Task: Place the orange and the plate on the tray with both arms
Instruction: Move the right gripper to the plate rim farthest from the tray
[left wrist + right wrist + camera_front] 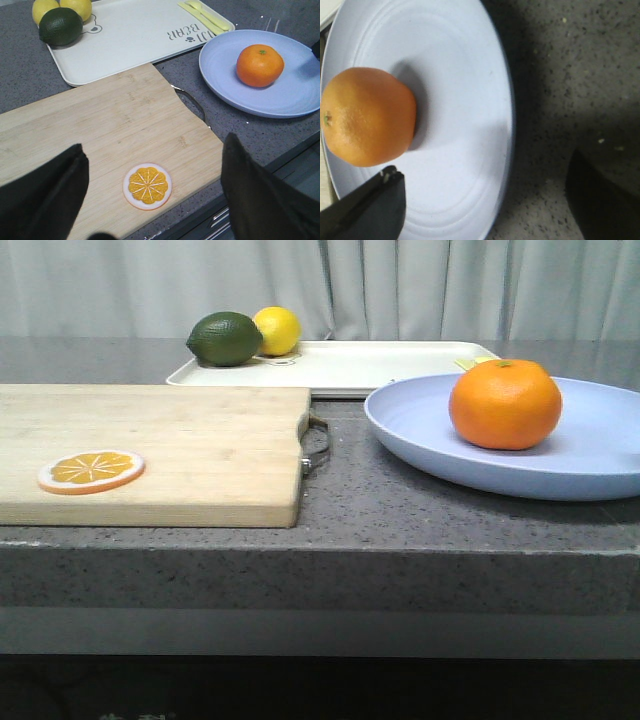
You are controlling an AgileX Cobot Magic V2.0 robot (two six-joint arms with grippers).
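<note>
The orange [367,117] sits on the plate [465,130], which rests on the worktop [570,75] beside the tray [135,35]. The right claw [485,200] hangs spread wide, straddling the plate's rim. The left claw [155,195] hovers released over the cutting board [110,125], orange slice [147,186] lying on the board.

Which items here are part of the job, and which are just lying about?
Job: orange, plate under it, tray, left pincer, right pincer.
Lying about: cutting board, orange slice, lime, lemons, yellow cutlery.
</note>
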